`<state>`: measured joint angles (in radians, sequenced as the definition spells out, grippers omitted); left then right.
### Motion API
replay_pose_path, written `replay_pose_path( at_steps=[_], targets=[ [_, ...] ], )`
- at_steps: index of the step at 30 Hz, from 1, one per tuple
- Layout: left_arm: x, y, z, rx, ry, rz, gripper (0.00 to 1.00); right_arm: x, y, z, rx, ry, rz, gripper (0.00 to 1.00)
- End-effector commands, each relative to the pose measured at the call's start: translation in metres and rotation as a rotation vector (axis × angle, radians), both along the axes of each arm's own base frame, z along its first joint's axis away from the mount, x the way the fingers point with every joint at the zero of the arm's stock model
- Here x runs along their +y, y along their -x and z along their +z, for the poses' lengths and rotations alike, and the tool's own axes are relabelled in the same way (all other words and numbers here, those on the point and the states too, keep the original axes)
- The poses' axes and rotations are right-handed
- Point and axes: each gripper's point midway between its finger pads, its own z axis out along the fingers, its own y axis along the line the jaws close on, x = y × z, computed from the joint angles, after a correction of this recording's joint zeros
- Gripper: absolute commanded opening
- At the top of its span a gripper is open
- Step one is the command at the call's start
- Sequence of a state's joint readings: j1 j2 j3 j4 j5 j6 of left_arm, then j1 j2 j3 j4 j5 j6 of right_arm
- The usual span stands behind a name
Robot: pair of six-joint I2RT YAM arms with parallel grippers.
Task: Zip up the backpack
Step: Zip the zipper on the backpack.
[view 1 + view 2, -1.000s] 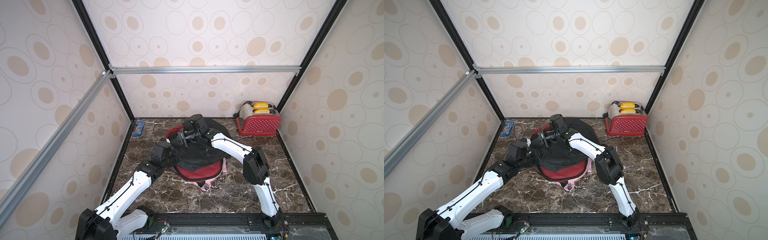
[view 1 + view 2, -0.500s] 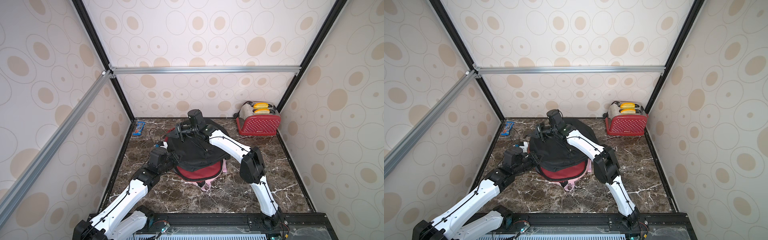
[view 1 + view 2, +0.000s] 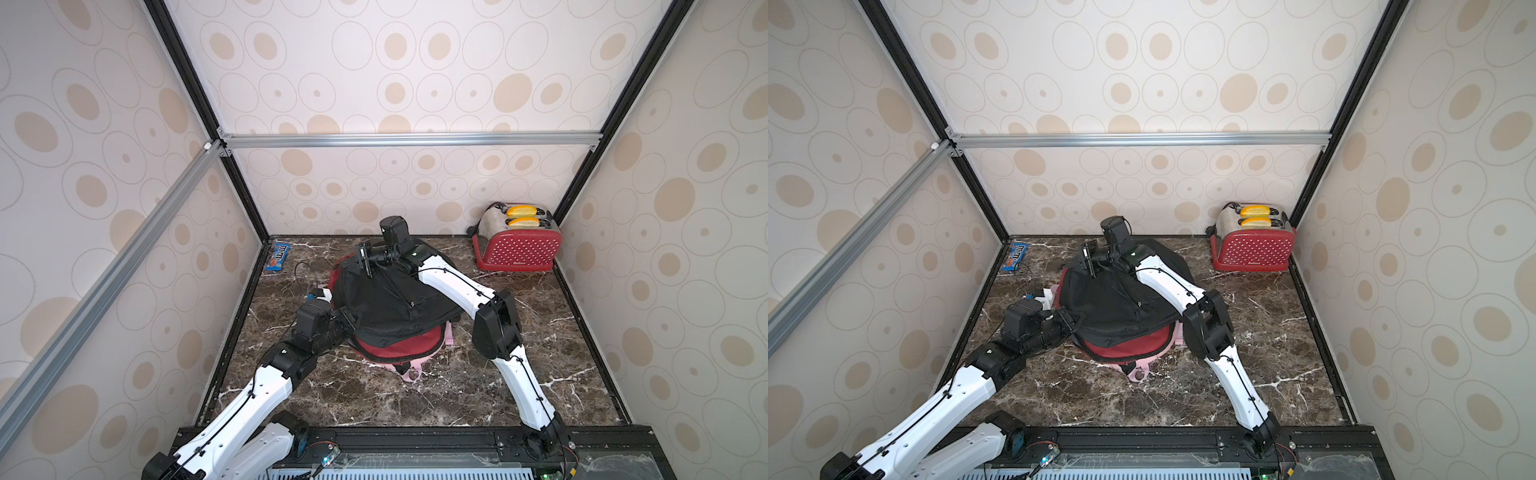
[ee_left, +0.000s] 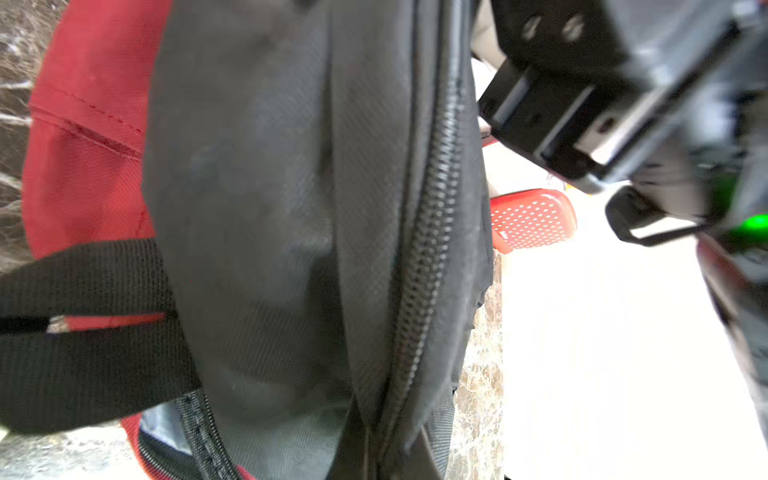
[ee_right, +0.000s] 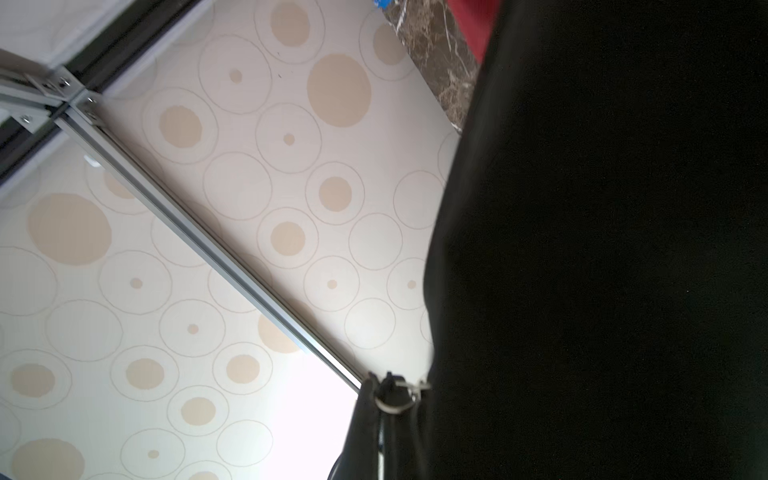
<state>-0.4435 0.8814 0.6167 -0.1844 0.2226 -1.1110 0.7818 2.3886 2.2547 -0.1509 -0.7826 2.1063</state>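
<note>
Two closed grippers work your backpack (image 3: pixel 386 307) at mid-table (image 3: pixel 457 395): left gripper (image 3: pixel 349 322) pinching its near edge, right gripper (image 3: pixel 365 262) apparently clamped on the zipper pull (image 5: pixel 392 397). One stretch of zipper (image 4: pixel 432 232) looks meshed; the rest appears unfinished.

A black-and-red backpack (image 3: pixel 386 307) is gripped at its left edge by the left gripper (image 3: pixel 352 321) and at its far edge by the right gripper (image 3: pixel 368 264). A red toaster (image 3: pixel 517 249) is set far right.
</note>
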Motion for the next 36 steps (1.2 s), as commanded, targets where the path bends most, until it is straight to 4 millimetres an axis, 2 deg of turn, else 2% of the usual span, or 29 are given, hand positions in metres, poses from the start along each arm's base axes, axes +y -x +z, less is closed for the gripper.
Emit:
replay_pose_path(
  at_steps=[1, 2, 4, 10, 15, 19, 22, 23, 24, 27, 29, 32, 34, 36],
  targets=[
    [-0.003, 0.023, -0.019, 0.106, 0.0, -0.041, 0.0, -0.023, -0.066, -0.001, -0.068, -0.016, -0.188, 0.0],
    [-0.002, 0.023, -0.02, 0.109, -0.002, -0.037, 0.0, -0.024, -0.071, 0.005, -0.076, -0.029, -0.194, 0.0],
    [-0.002, 0.023, -0.021, 0.11, -0.002, -0.036, 0.0, -0.026, -0.077, 0.004, -0.077, -0.032, -0.202, 0.0],
    [-0.001, 0.021, -0.021, 0.113, -0.005, -0.029, 0.0, -0.031, -0.096, -0.008, -0.067, -0.025, -0.229, 0.0],
    [0.0, 0.022, -0.021, 0.118, -0.012, -0.026, 0.0, -0.044, -0.108, -0.024, -0.062, 0.019, -0.223, 0.0],
    [0.001, 0.023, -0.018, 0.116, -0.023, -0.025, 0.0, -0.056, -0.108, -0.038, -0.049, 0.088, -0.201, 0.0],
    [0.007, 0.023, -0.017, 0.135, -0.086, -0.029, 0.01, -0.057, -0.102, -0.043, -0.046, 0.111, -0.161, 0.0],
    [0.009, 0.023, -0.015, 0.145, -0.121, -0.032, 0.21, -0.057, -0.1, -0.041, -0.053, 0.107, -0.148, 0.0],
    [0.012, 0.022, -0.014, 0.156, -0.155, -0.034, 0.33, -0.058, -0.096, -0.039, -0.06, 0.108, -0.133, 0.0],
    [0.03, 0.024, -0.013, 0.216, -0.297, -0.029, 0.47, -0.061, -0.083, -0.033, -0.07, 0.102, -0.08, 0.0],
    [0.047, 0.026, -0.014, 0.283, -0.431, -0.023, 0.52, -0.063, -0.073, -0.029, -0.083, 0.103, -0.043, 0.0],
    [0.066, 0.024, -0.007, 0.356, -0.625, -0.049, 0.53, -0.062, -0.059, -0.024, -0.092, 0.091, -0.001, 0.0],
    [0.073, 0.015, 0.005, 0.324, -0.694, -0.048, 0.54, -0.059, -0.052, -0.022, -0.093, 0.085, 0.02, 0.0],
    [0.072, 0.004, 0.015, 0.285, -0.687, -0.055, 0.54, -0.055, -0.046, -0.018, -0.098, 0.072, 0.031, 0.0]
  ],
)
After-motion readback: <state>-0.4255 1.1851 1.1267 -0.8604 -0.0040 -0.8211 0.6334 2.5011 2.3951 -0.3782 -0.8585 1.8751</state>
